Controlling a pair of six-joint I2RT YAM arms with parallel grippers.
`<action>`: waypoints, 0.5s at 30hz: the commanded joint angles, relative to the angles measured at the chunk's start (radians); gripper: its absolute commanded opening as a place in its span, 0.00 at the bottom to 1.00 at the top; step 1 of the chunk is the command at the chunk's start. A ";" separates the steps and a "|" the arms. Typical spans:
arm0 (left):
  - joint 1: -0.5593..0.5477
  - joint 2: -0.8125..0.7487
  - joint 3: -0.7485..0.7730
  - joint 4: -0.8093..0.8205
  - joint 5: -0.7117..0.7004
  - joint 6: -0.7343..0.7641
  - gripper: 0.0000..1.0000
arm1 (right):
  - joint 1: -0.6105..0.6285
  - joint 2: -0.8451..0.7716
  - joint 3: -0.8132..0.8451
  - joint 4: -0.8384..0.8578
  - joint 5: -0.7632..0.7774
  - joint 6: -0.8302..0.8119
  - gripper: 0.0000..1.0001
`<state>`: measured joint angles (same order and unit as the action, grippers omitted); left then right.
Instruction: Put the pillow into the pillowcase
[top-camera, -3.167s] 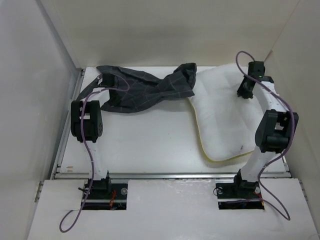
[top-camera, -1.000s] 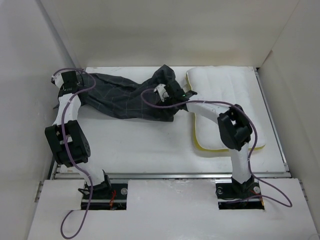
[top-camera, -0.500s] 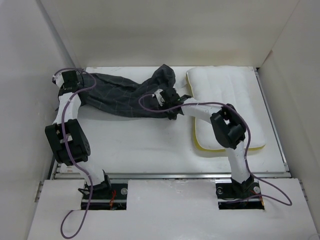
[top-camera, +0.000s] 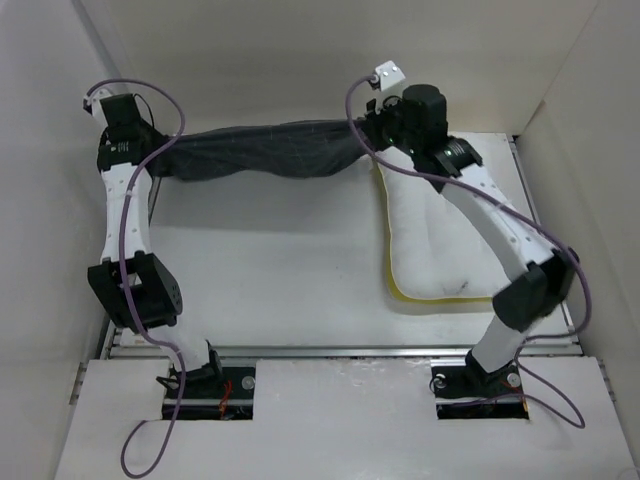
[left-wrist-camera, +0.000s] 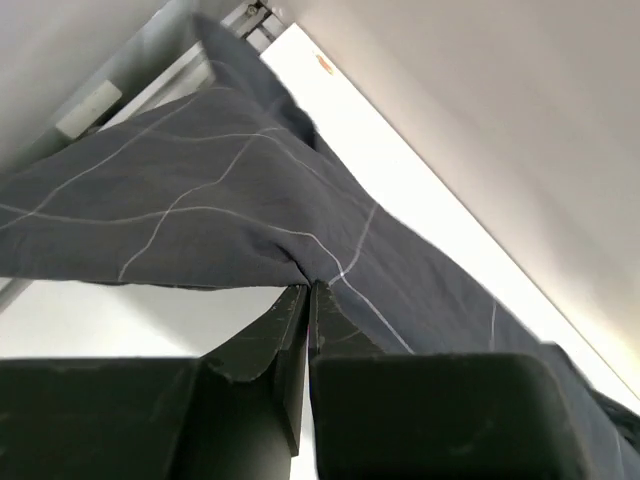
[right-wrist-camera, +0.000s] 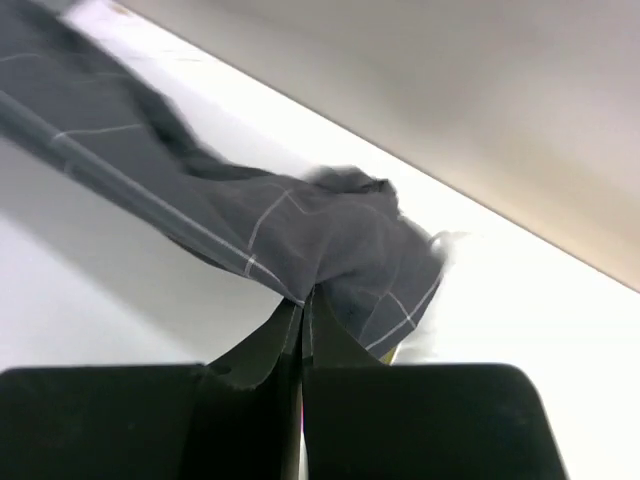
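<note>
The dark grey checked pillowcase (top-camera: 262, 150) hangs stretched in the air between both grippers, above the back of the table. My left gripper (top-camera: 152, 160) is shut on its left end; in the left wrist view (left-wrist-camera: 307, 288) the cloth (left-wrist-camera: 200, 200) is pinched at the fingertips. My right gripper (top-camera: 368, 128) is shut on its right end, seen in the right wrist view (right-wrist-camera: 303, 298) with the cloth (right-wrist-camera: 340, 235) bunched above the tips. The white pillow (top-camera: 450, 225) with a yellow edge lies flat on the table at the right, under the right arm.
White walls close in the table on the left (top-camera: 60, 200), back (top-camera: 300, 60) and right (top-camera: 600, 180). A metal rail (top-camera: 340, 350) runs along the table's near edge. Purple cables loop off both arms.
Both grippers have risen and moved toward the back, lifting the pillowcase off the table and pulling it taut. The right gripper went from the table's middle up to the back, above the pillow's corner.
</note>
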<state>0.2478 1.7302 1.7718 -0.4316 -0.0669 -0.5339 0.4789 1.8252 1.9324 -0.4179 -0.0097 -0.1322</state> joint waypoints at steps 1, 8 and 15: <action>0.031 -0.127 -0.112 -0.009 -0.083 0.017 0.00 | 0.019 -0.141 -0.250 0.040 -0.064 0.002 0.00; 0.042 -0.313 -0.511 -0.068 -0.224 -0.116 0.05 | 0.231 -0.308 -0.759 0.053 -0.137 0.071 0.08; 0.042 -0.454 -0.618 -0.130 -0.199 -0.199 1.00 | 0.287 -0.588 -0.938 0.030 -0.193 0.154 0.88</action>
<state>0.2901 1.4090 1.1751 -0.5652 -0.2523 -0.6926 0.7792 1.4212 0.9512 -0.4820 -0.1833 -0.0280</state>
